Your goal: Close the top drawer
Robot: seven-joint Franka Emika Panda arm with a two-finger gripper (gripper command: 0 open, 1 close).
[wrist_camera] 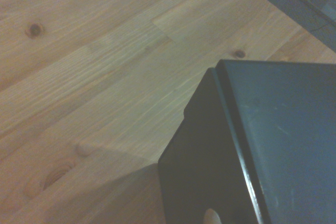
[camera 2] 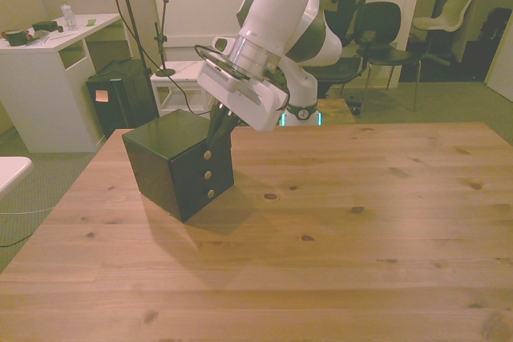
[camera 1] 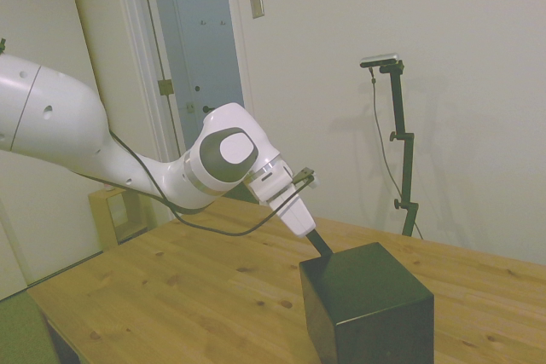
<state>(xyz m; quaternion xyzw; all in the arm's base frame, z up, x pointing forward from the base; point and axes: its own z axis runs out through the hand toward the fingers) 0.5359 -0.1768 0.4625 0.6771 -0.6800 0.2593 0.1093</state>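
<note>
Top drawer (camera 2: 202, 150) sits flush w/ cabinet (camera 2: 164, 170) front, near table (camera 2: 361, 230) corner at front view's left. Gripper (camera 2: 215, 135) at drawer's upper front edge; finger state: closed.

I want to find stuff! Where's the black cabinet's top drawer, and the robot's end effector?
Shallow black top drawer (camera 2: 207, 150), front view, its knobbed front face.
White arm's end effector (camera 2: 220, 128), front view, dark fingertips near the drawer.

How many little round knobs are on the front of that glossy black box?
3. The small round pale knobs sit in a column on the glossy black cube-shaped cabinet's drawer face in the front view: top, middle, bottom. Other faces are hidden.
</note>
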